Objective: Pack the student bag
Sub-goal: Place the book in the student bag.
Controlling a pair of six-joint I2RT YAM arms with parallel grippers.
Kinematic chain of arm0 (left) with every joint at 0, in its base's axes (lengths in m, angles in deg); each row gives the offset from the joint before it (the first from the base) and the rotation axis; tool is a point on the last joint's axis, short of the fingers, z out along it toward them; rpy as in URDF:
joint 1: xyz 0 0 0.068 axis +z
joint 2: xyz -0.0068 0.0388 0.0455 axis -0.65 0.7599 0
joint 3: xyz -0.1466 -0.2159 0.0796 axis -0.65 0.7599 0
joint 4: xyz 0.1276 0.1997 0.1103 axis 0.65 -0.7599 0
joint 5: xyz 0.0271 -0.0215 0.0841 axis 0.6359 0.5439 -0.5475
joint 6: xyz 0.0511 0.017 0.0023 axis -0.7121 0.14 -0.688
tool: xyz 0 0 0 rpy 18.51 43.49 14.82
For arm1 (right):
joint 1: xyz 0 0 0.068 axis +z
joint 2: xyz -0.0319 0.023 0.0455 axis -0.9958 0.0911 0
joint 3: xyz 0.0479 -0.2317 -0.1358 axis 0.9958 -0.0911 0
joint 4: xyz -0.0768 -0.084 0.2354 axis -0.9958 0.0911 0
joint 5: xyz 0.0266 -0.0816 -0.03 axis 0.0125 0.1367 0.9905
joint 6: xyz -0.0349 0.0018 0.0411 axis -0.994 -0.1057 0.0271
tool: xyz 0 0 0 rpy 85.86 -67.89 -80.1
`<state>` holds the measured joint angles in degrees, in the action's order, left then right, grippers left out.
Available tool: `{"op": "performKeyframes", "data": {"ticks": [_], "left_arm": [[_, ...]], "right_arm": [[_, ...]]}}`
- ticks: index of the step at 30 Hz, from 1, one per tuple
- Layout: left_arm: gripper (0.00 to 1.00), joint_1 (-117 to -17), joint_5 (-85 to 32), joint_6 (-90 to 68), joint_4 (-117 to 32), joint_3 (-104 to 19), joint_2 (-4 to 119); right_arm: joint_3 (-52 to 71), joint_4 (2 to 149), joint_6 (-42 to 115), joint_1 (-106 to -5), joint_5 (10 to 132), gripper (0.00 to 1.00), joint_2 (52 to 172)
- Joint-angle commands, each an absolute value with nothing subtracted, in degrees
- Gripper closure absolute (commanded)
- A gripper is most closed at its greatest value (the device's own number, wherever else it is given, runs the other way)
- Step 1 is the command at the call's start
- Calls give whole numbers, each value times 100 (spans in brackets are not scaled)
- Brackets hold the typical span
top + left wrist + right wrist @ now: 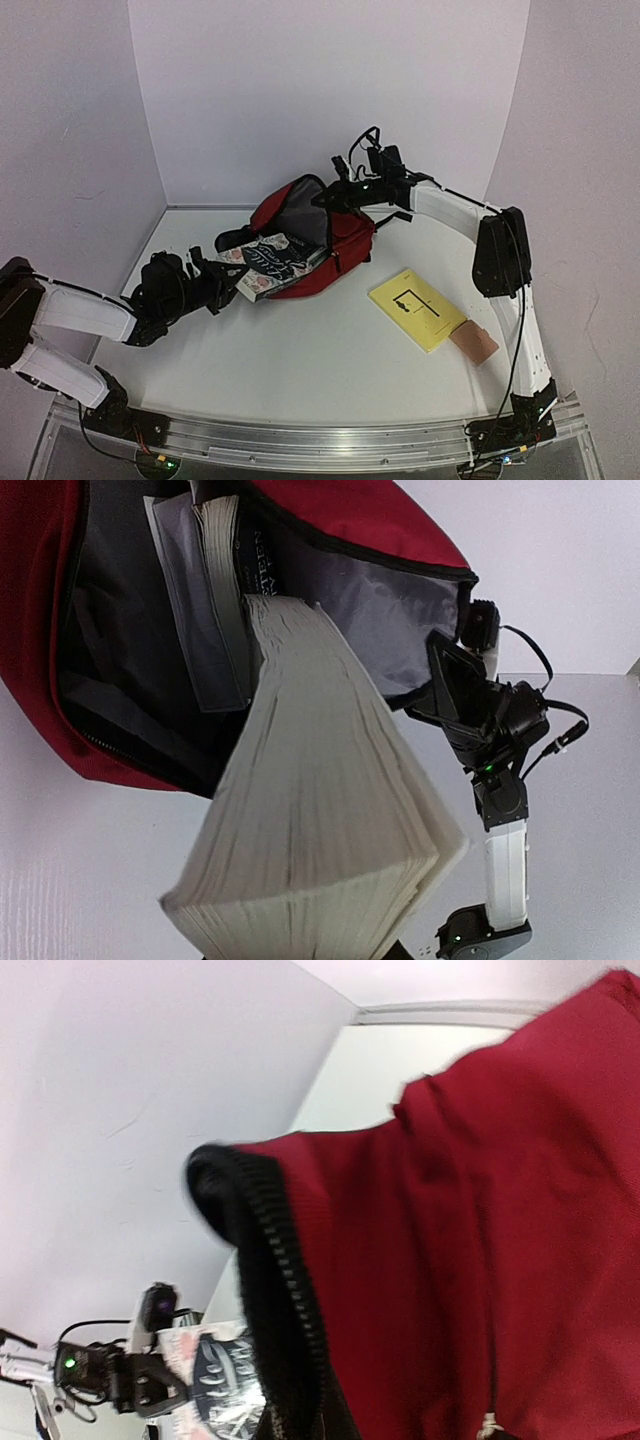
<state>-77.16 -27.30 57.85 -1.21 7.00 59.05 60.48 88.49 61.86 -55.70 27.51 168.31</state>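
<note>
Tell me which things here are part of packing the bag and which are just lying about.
In the job: dark red fabric backpack, its rim pinched by the right claw; thick paperback book, held by the left claw.
Lying about, for now: flat yellow booklet; small pinkish-tan pad beside it.

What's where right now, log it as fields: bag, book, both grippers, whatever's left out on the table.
student bag: on its side on the table, mouth open
book: partly in the bag's mouth
left gripper: shut on the book
right gripper: shut on the bag's upper rim
left out: yellow booklet, tan block beside it
</note>
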Motion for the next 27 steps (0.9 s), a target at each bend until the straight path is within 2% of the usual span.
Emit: {"op": "performKeyframes", "data": {"ticks": [1,8,18,23,27], "left_arm": [[100,-7574,-2282,6231,1638,458,6186],[100,-7348,-1997,6540,2067,207,6745],[100,-6753,-1947,7600,3915,41,8317],[100,-6770,-1910,7568,3894,-425,8649],[100,-6883,-1804,7275,3042,-891,8614]], "right_arm": [[5949,8045,6485,-5539,2184,100,16165],[5681,7772,6548,-5540,1891,100,15981],[5297,7553,6545,-5542,1712,100,15766],[5236,7527,6558,-5530,1686,100,15733],[5243,7527,6584,-5503,1673,100,15757]]}}
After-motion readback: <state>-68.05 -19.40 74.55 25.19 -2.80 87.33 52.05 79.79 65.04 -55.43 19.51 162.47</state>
